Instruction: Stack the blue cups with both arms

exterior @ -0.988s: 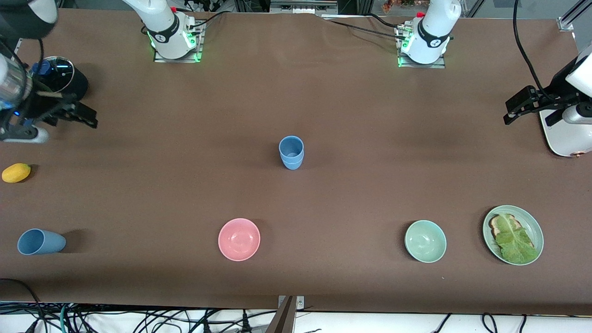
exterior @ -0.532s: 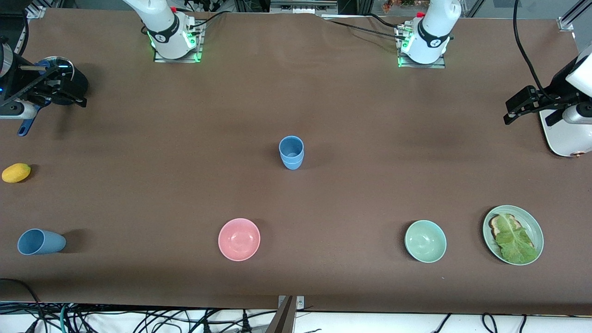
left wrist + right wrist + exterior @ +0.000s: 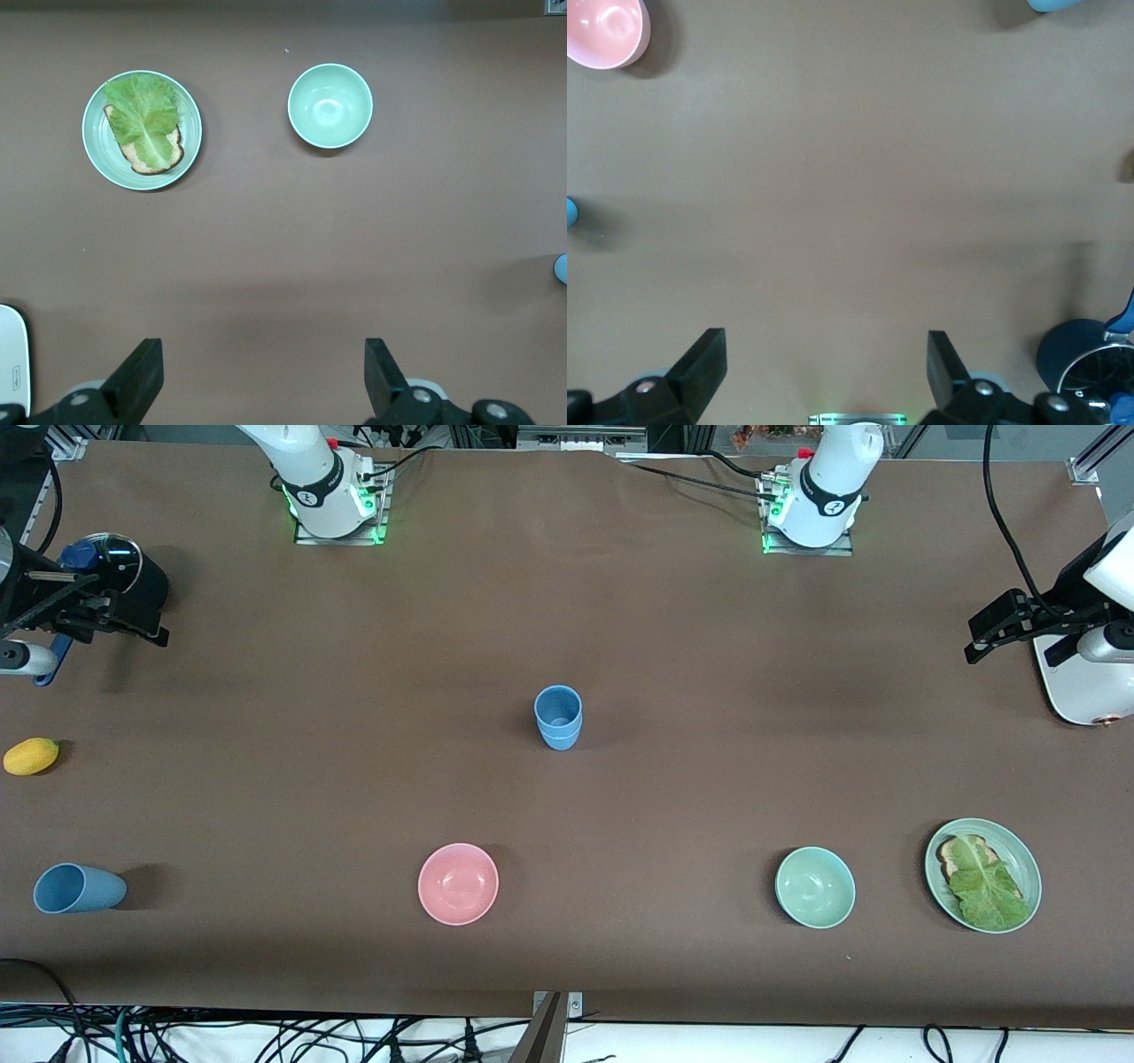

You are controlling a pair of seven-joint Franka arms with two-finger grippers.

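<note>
Two blue cups (image 3: 558, 717) stand nested and upright at the table's middle. A third blue cup (image 3: 78, 888) lies on its side near the front edge at the right arm's end; its edge shows in the right wrist view (image 3: 1063, 3). My right gripper (image 3: 124, 622) is open and empty, up over the table's end beside a dark pot. In its wrist view (image 3: 824, 367) the jaws stand wide over bare cloth. My left gripper (image 3: 983, 638) waits open and empty over its end of the table, with its jaws wide in the left wrist view (image 3: 263, 376).
A pink bowl (image 3: 458, 883), a pale green bowl (image 3: 815, 887) and a green plate (image 3: 1019, 850) with bread and lettuce lie along the front. A dark lidded pot (image 3: 124, 571) and a yellow fruit (image 3: 31, 755) are at the right arm's end. A white appliance (image 3: 1085, 686) is at the left arm's end.
My right gripper has shifted only a little beside the dark pot at its end. The left arm and the cups have not moved.
</note>
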